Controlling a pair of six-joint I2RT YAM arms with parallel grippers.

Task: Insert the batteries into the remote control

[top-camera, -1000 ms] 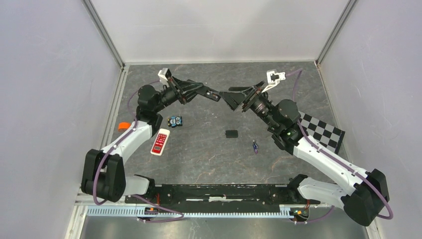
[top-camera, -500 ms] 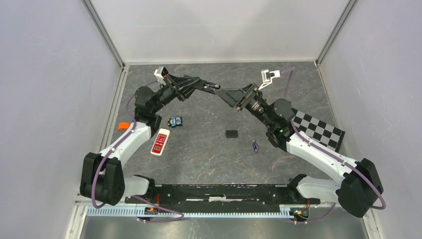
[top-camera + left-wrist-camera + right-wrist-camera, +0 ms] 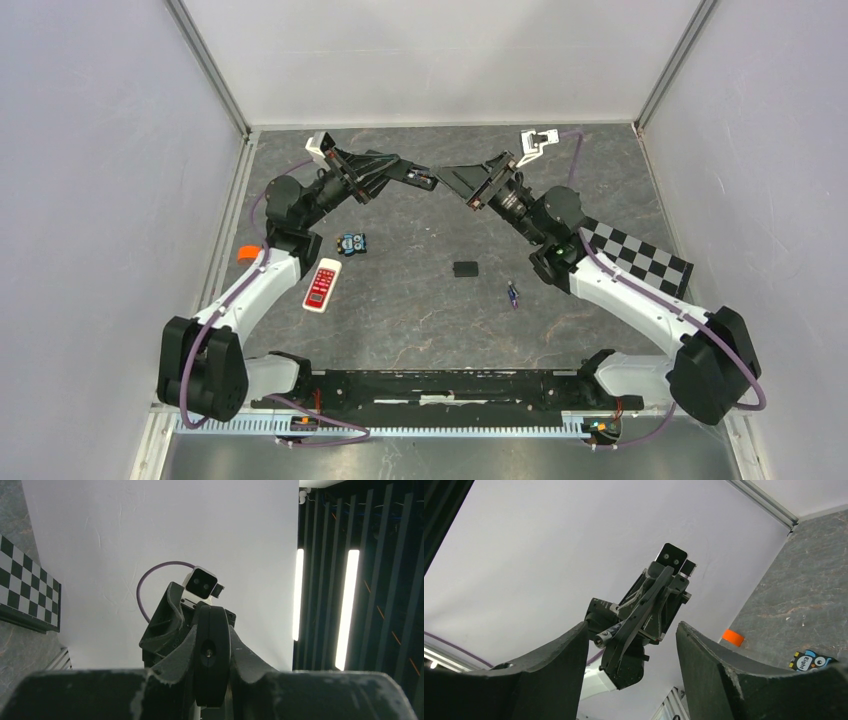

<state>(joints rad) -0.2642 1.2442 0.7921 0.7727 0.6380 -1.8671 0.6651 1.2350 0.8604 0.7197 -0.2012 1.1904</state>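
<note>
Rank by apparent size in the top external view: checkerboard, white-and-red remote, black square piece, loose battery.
1. checkerboard
2. white-and-red remote
3. black square piece
4. loose battery
All lie flat on the table, so nearness skews nothing.

Top view looks down; each wrist camera faces the other arm [image 3: 161, 625].
</note>
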